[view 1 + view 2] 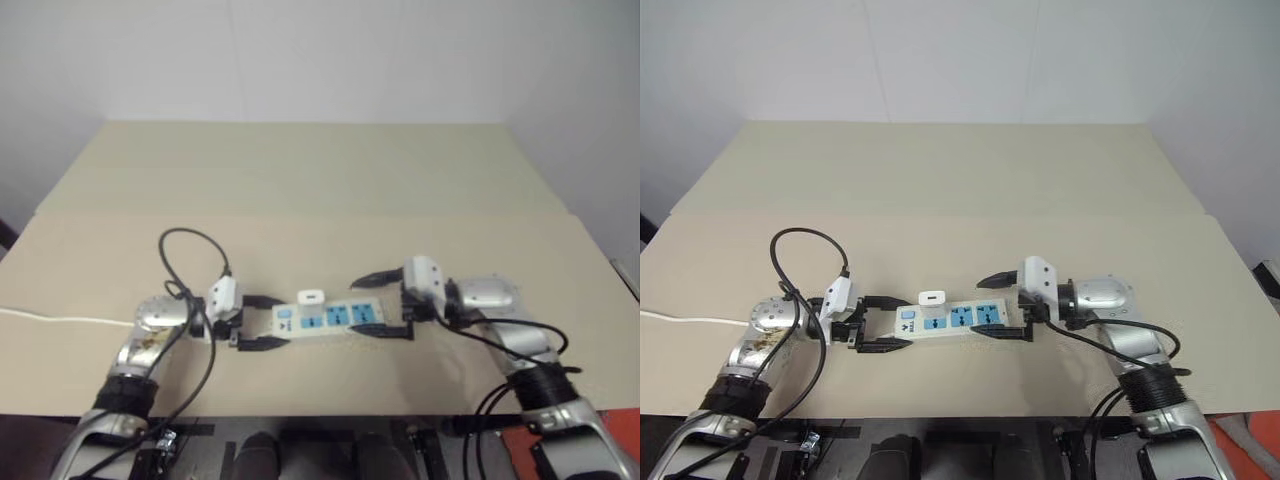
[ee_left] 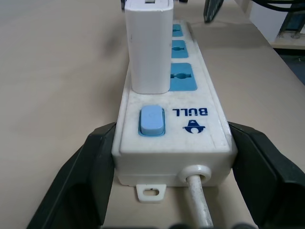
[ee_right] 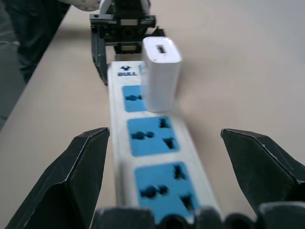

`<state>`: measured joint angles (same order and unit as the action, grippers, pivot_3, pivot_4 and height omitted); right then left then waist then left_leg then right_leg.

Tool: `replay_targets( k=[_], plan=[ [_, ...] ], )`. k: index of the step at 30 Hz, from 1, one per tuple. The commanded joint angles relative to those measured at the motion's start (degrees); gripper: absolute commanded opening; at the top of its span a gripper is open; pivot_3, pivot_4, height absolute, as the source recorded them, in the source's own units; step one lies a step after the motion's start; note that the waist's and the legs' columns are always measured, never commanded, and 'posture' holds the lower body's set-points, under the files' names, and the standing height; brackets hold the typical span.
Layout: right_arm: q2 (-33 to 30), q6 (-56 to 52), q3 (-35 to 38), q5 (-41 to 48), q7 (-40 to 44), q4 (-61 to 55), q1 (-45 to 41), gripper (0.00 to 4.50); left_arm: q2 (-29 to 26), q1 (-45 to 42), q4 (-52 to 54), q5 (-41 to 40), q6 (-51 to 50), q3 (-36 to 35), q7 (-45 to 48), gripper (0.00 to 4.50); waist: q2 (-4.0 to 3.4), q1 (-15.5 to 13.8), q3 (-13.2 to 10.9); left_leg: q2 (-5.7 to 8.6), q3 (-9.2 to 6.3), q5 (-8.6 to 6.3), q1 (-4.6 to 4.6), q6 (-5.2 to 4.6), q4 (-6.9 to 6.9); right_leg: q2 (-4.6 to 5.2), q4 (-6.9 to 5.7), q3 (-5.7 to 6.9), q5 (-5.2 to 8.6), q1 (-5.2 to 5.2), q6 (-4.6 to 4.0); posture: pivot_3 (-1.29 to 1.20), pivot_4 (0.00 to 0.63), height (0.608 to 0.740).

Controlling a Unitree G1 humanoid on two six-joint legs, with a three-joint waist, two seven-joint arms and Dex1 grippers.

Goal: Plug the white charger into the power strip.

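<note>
white charger [image 2: 148,45], blue-socketed white power strip [image 2: 190,126]

A plain test room or lab, bare white walls [image 1: 300,50], one wide beige tabletop [image 1: 300,180], loose cables [image 1: 190,250] on the robot arms

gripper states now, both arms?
Left gripper: fingers either side of the power strip, still gripping.
Right gripper: open, holding nothing.
</note>
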<state>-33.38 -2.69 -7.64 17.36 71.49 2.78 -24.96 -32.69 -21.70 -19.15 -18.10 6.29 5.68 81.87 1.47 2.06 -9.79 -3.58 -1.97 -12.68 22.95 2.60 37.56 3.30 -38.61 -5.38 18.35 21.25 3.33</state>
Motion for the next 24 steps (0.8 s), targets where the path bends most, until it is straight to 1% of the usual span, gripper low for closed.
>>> replay_targets(
  k=[1, 6, 9, 11, 13, 14, 16, 18, 20, 22, 24],
  plan=[
    [-2.0, -0.5, 3.8, 2.4, -1.2, -4.1, 1.6, 4.5, 0.2, -0.4, 0.3, -1.8, 3.2, -0.8, 2.8, 4.49, 0.01, 0.0, 0.0, -0.01, 0.0, 0.0, 0.0, 0.0, -0.06, 0.0, 0.06, 0.0, 0.0, 0.0, 0.0, 0.0, 0.15, 0.74],
    [-4.3, -0.9, 6.2, 3.4, -2.0, -5.8, 3.9, 4.5, 0.5, -1.6, 0.1, -4.0, 4.9, -2.7, 4.4, 4.49, 0.0, 0.0, 0.0, 0.0, 0.0, 0.0, 0.01, 0.0, -0.47, 0.01, 0.46, 0.01, -0.01, 0.03, -0.01, 0.0, 0.15, 0.74],
    [-5.3, -1.0, 7.1, 3.7, -2.3, -6.1, 4.7, 4.5, -1.0, -1.2, 3.0, -6.1, 1.9, -3.8, 4.7, 4.49, 0.0, 0.1, 0.0, -0.01, 0.01, 0.0, 0.05, 0.0, -0.54, 0.01, 0.6, 0.01, 0.0, 0.05, -0.02, 0.0, 0.15, 0.74],
    [-6.0, -0.6, 8.2, 3.6, -2.6, -5.9, 5.3, 4.5, -4.7, -0.3, 7.3, -8.3, -3.6, -5.1, 5.7, 4.49, 0.01, 0.2, 0.0, -0.02, 0.0, 0.0, 0.13, -0.01, -0.56, 0.01, 0.62, 0.01, 0.0, 0.1, -0.02, 0.0, 0.15, 0.74],
    [-6.8, -0.8, 9.4, 3.9, -2.6, -6.0, 5.6, 4.5, -8.4, 0.6, 11.8, -13.1, -10.3, -7.7, 6.5, 4.49, -0.03, 0.4, -0.1, -0.02, 0.0, 0.0, 0.26, 0.0, -0.57, 0.0, 0.61, 0.0, 0.0, 0.24, -0.02, 0.0, 0.15, 0.74],
    [-7.4, -1.1, 10.2, 4.1, -2.6, -5.9, 5.9, 4.5, -10.8, 1.1, 13.7, -16.1, -14.0, -9.3, 7.8, 4.49, -0.03, 0.4, -0.1, -0.02, 0.01, 0.0, 0.28, 0.0, -0.57, 0.01, 0.6, 0.0, 0.0, 0.27, -0.02, 0.0, 0.15, 0.74],
    [-9.7, -2.1, 11.7, 4.6, -1.9, -6.0, 6.7, 4.5, -16.3, 2.5, 15.4, -20.1, -17.7, -11.6, 10.0, 4.49, -0.09, 0.5, -0.2, -0.04, 0.01, 0.0, 0.3, 0.0, -0.58, 0.0, 0.57, 0.0, 0.0, 0.32, -0.02, 0.0, 0.15, 0.74],
    [-13.6, -4.4, 12.8, 4.5, -0.5, -5.8, 7.9, 4.5, -22.2, 4.4, 13.6, -19.0, -15.8, -11.6, 10.6, 4.49, -0.21, 0.4, -0.3, -0.04, 0.02, 0.0, 0.28, 0.0, -0.59, 0.01, 0.6, 0.0, 0.01, 0.31, -0.02, 0.0, 0.15, 0.74],
    [-18.3, -4.9, 13.6, 3.1, 1.0, -5.0, 9.5, 4.5, -26.3, 5.8, 8.4, -15.3, -9.9, -11.2, 10.6, 4.49, -0.4, 0.3, -0.4, -0.03, 0.05, 0.0, 0.26, 0.0, -0.62, 0.02, 0.63, -0.01, 0.01, 0.31, -0.03, 0.0, 0.15, 0.74],
    [-21.7, -5.0, 15.3, 3.5, 2.3, -4.7, 11.3, 4.5, -27.8, 6.0, 3.5, -13.1, -5.6, -12.4, 10.6, 4.49, -0.47, 0.1, -0.5, -0.03, 0.08, 0.0, 0.24, 0.0, -0.64, 0.03, 0.61, -0.01, 0.02, 0.35, -0.05, 0.0, 0.15, 0.74],
    [-23.6, -4.6, 16.5, 3.9, 2.8, -4.5, 12.4, 4.5, -28.0, 5.9, 1.6, -13.4, -4.0, -13.6, 10.6, 4.49, -0.45, 0.0, -0.5, -0.03, 0.09, 0.0, 0.27, 0.0, -0.66, 0.02, 0.58, 0.0, 0.04, 0.4, -0.08, 0.0, 0.15, 0.74]
  ],
)
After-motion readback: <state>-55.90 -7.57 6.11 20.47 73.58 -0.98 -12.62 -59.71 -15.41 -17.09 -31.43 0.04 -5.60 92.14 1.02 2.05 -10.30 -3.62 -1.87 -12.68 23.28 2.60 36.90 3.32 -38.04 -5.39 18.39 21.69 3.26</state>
